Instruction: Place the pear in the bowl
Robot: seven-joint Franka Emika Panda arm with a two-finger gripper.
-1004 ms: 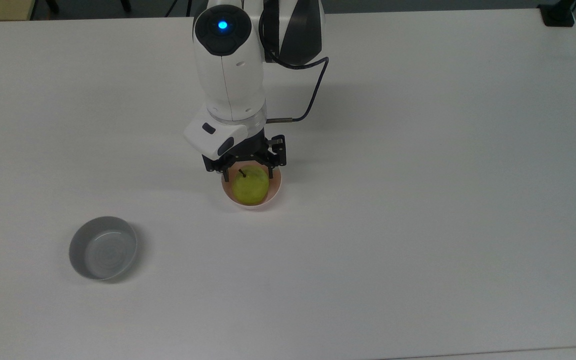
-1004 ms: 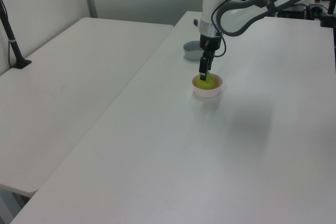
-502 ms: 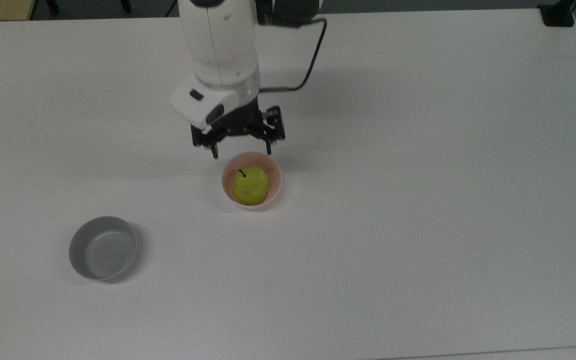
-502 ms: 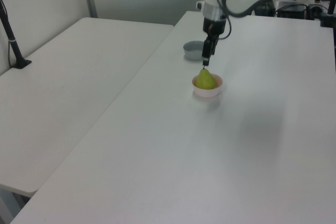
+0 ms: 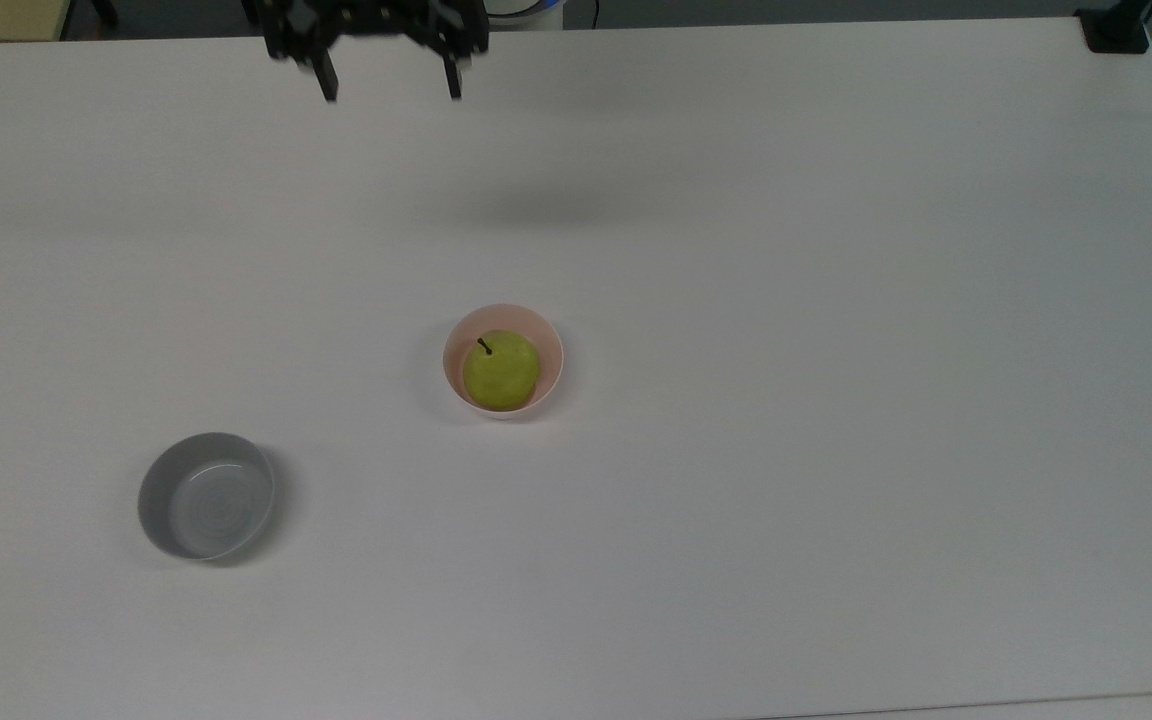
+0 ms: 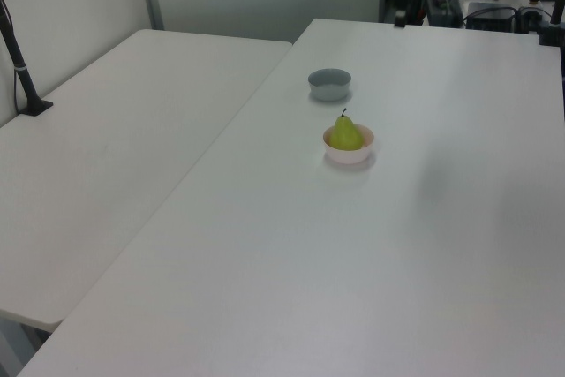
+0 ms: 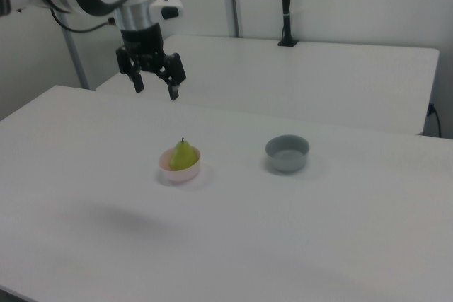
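Fingers [image 5: 326, 85] spread wide apart, nothing between them; gripper [image 5: 388, 92] now at the far edge of the table [image 5: 836, 450] in the top view, raised well clear of the bowl [image 5: 550, 345]. In the right view it [image 7: 154, 91] hangs high above and behind the bowl [image 7: 180, 170].

Change over the last second: the gripper was down at the bowl with its fingers either side of the pear, then half a second ago lifted just beside the rim, already apart. It has since withdrawn a long way up and back. Pear [image 5: 501, 370] has not shifted between these views; same spot, same lean.

Reading: release done, retreat under way. Pear sits inside the pink bowl, so the placement looks complete. Nothing left but for the arm to park.

Pear condition: yellow-green, rounded, roughly upright, short dark stem pointing up and slightly toward the top view's left. It fills most of the bowl and stands proud of the rim in the left view [image 6: 345, 133]. Looks settled, no sign of rolling. Grey bowl [image 5: 206, 495] stands well apart on the table, with nothing in it.
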